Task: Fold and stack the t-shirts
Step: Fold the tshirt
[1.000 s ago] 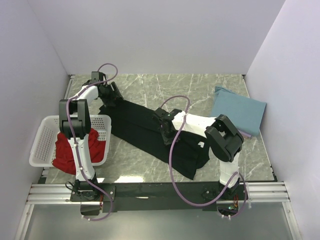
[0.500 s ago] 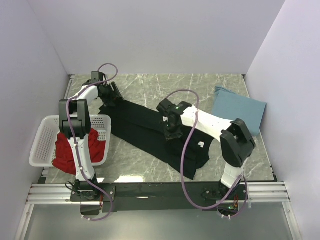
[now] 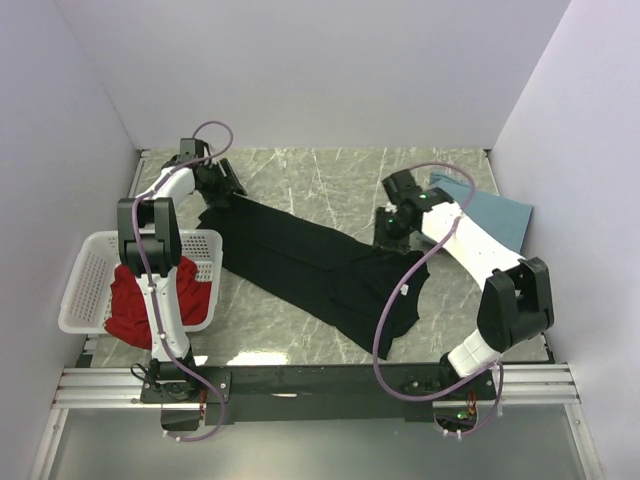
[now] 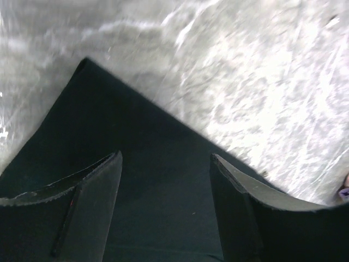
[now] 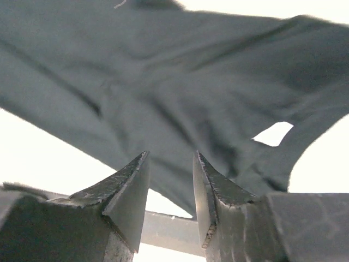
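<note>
Shows large black cloth t-shirt (image 3: 310, 265) spread across grey marbled counter (image 3: 320, 180). Has left gripper (image 4: 165, 155) wide open over its far-left corner, right gripper (image 5: 170, 154) slightly parted by its right edge, both empty

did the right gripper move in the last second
Yes. The right gripper went from above the middle of the black t-shirt toward the far right, ending close to the dusty-blue t-shirt.

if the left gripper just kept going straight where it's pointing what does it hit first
The black t-shirt: the left gripper points down at the shirt's corner, jaws open over the cloth, with the marble table beneath. Whether it already touches the cloth is unclear.
</note>
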Tool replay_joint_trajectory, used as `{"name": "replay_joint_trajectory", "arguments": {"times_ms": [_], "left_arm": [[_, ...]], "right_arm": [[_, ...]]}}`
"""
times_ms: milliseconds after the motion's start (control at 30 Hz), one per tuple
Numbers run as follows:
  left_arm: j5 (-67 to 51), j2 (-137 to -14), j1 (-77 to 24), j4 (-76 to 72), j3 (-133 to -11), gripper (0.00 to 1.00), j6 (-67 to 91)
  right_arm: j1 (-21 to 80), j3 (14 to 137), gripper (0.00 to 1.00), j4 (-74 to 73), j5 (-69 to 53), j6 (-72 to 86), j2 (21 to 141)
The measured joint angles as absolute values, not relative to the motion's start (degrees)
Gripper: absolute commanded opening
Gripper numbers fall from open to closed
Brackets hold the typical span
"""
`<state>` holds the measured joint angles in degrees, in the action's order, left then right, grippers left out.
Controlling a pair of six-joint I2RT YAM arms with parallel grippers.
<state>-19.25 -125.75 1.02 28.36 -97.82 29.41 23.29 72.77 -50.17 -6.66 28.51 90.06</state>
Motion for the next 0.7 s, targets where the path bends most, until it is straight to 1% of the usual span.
{"name": "replay_joint_trajectory", "arguments": {"times_ms": [167, 367, 533, 700], "left_arm": [[-19.25, -127.2, 0.43, 28.47, -102.69, 0.7, 29.87], [-19.44, -129.84, -1.23, 28.12, -106.24, 0.7, 31.62], [-19.62, -132.73, -1.5, 27.9, -107.13, 0.71, 33.74], [-19.81, -133.67, -0.89, 26.96, -107.94, 0.7, 35.94]], "right_arm": [[15.75, 66.83, 0.49, -45.82, -5.15, 27.97, 89.47], [7.79, 63.2, 0.5, -42.19, -3.55, 27.22, 89.52], [4.01, 62.65, 0.49, -38.19, -3.25, 26.48, 90.78], [1.98, 62.59, 0.49, -35.31, -3.49, 25.5, 94.61]]}}
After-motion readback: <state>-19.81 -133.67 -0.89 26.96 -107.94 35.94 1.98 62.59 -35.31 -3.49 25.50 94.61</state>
